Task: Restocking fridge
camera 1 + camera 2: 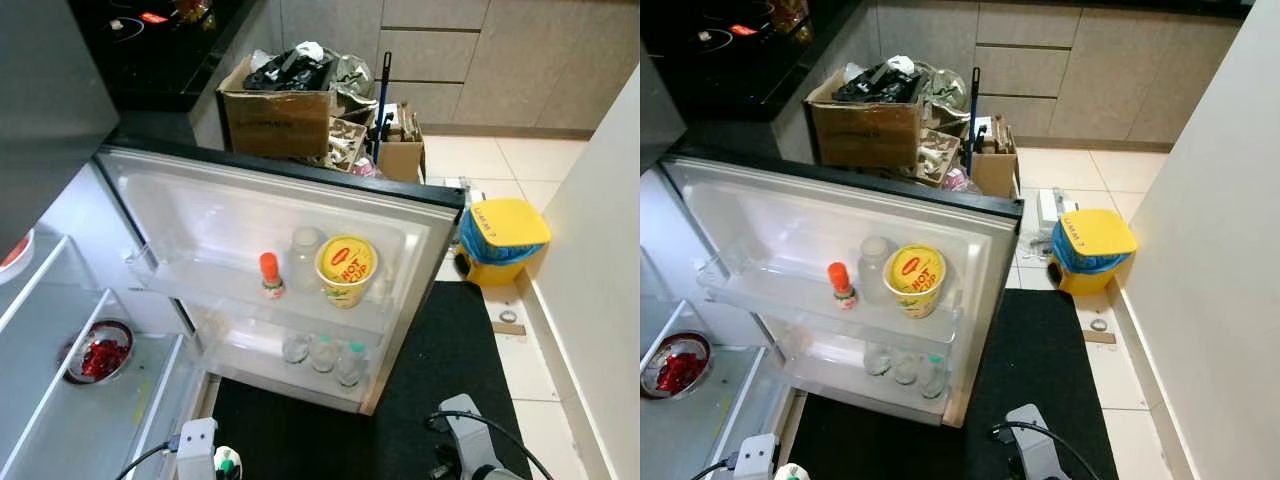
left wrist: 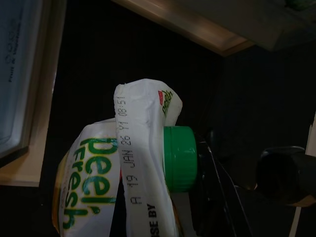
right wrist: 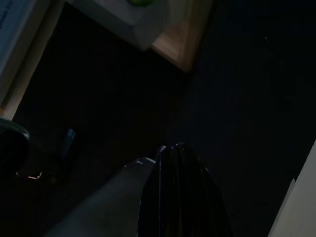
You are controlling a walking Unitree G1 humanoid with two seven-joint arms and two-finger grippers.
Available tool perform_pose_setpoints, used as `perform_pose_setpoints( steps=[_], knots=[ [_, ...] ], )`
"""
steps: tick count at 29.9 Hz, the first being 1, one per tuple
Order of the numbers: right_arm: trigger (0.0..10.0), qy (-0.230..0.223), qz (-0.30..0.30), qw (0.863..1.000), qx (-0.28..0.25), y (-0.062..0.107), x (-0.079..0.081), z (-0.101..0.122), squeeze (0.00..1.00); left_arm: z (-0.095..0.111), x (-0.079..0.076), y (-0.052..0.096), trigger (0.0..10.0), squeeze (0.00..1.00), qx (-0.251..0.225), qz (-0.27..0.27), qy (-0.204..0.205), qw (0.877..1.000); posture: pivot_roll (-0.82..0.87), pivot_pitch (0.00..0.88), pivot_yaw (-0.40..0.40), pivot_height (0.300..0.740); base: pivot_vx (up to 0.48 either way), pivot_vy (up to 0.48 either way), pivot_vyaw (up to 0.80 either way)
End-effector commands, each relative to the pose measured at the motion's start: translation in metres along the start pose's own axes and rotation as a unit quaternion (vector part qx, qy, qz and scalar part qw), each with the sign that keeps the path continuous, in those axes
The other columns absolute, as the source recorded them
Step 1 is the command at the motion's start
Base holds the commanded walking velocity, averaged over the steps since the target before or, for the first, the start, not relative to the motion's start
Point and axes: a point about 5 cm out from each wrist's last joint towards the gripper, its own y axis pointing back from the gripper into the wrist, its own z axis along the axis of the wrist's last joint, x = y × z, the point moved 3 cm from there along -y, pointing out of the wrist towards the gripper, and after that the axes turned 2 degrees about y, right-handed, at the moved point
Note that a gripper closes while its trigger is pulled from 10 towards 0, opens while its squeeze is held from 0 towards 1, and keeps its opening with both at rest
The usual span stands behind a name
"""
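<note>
**Juice carton in the left gripper before the open fridge**

The white fridge door [image 1: 250, 215] stands swung wide open over a black floor mat [image 1: 440, 370]. On its upper door shelf [image 1: 200, 285] a small bottle with an orange cap [image 1: 270, 275] stands beside a clear plastic bottle [image 1: 304, 258], and next to that sits a yellow "Hot Cup" noodle tub [image 1: 346, 268], tilted towards the camera. Several clear bottles [image 1: 322, 352] stand in a row in the lower door shelf. Inside the fridge, to the robot's left, a round bowl of red food [image 1: 97, 351] rests on a glass shelf [image 1: 70, 420].

In the left wrist view, the left gripper [image 2: 197, 197] holds a white "Peel Fresh" juice carton with green lettering and a green screw cap [image 2: 143, 163]; the carton sits close against the camera, its folded top and date stamp facing it, above the dark mat. The black fingers are mostly hidden behind the carton.

In the right wrist view, the right gripper [image 3: 173, 150] hangs over the dark mat with its black fingers pressed together and nothing between them.

Beyond the door stand a brown cardboard box of clutter [image 1: 278, 105] and a yellow bin with a blue liner [image 1: 500, 238] on the pale tiles.
</note>
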Motion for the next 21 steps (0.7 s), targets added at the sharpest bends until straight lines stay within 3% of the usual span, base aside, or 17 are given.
perform_pose_setpoints(
  steps=[1,7,9,15,21],
  knots=[
    [10.0,-0.004,0.007,1.000,-0.012,-0.001,0.001,0.006,0.00,-0.002,-0.002,0.000,10.0,0.00,0.000,-0.003,0.006,1.000,-0.06,0.094,-0.034,0.740,0.000,0.000,0.00],
    [10.0,-0.004,0.081,0.996,-0.030,-0.005,0.020,0.017,0.00,0.032,0.003,-0.004,10.0,0.00,-0.055,0.004,0.014,0.998,-0.06,0.094,-0.035,0.740,0.000,0.000,0.00],
    [10.0,0.002,0.094,0.995,-0.034,-0.006,0.023,0.020,0.00,0.055,0.004,-0.006,10.0,0.00,-0.091,0.004,0.012,0.996,-0.06,0.094,-0.035,0.740,0.000,0.000,0.00],
    [10.0,-0.011,0.092,0.995,-0.044,-0.007,0.021,0.025,0.00,0.089,0.001,-0.007,10.0,0.00,-0.147,-0.009,0.002,0.989,-0.06,0.096,-0.037,0.740,0.000,0.000,0.00],
    [10.0,-0.024,0.104,0.992,-0.062,-0.007,0.020,0.034,0.00,0.140,0.002,-0.002,10.0,0.00,-0.225,-0.011,-0.013,0.974,-0.06,0.102,-0.033,0.740,0.000,0.000,0.00]
  ],
)
